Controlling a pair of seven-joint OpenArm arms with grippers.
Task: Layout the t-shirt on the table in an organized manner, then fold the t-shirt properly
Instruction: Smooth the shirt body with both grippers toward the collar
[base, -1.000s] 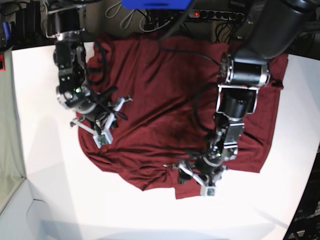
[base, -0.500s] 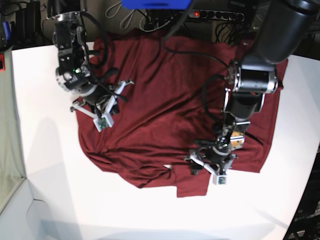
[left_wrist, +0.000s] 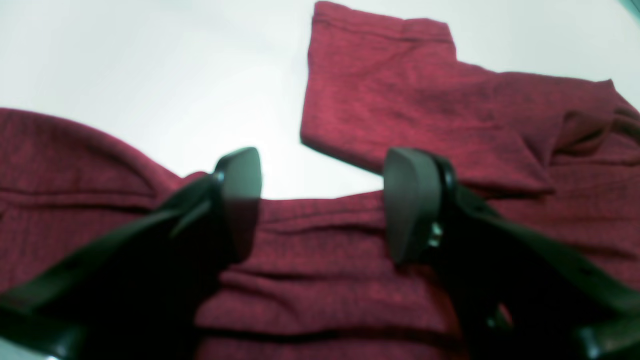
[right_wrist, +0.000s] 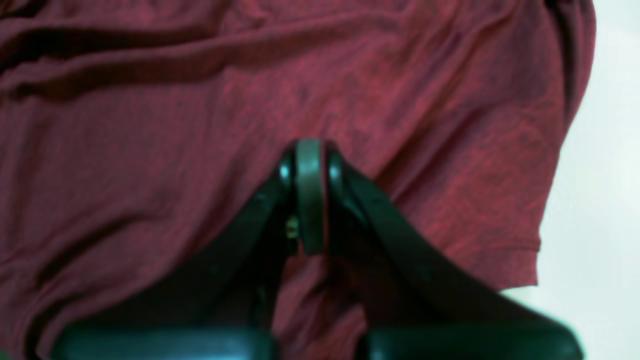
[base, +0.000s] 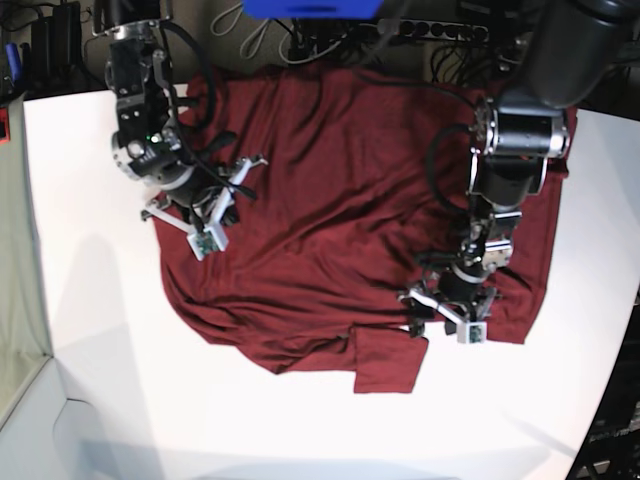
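Base view is showing the shirt (base: 330, 230) lying spread over the far half of the table (base: 100, 380), wrinkled, with 1 flap of cloth sticking out toward 6 o'clock at its near edge. Its far edge is showing at 12 o'clock, short of cables and a blue object (base: 315, 8) cut off by the frame. 2 arms are hanging over the cloth and covering parts of it.

Left gripper (base: 447, 318) is sitting at about 4 o'clock on the shirt, near the hem. In the left wrist view the left gripper (left_wrist: 322, 200) is standing with its jaws well apart and nothing between them; only cloth and a patch of bare table are showing in the gap. That flap is lying flat beyond the fingers, at 1 o'clock, its far corner slightly blurred. The lower part of both fingers is dark and hard to make out.

Right gripper (base: 212, 212) is sitting at 9 o'clock on the shirt, close to its side edge. In the right wrist view the right gripper (right_wrist: 310, 200) is showing its jaws pressed together. Whether any cloth is pinched between them I cannot tell; the tips are blurred and dark. Shirt fabric is filling most of that view, with table showing only at 3 o'clock.
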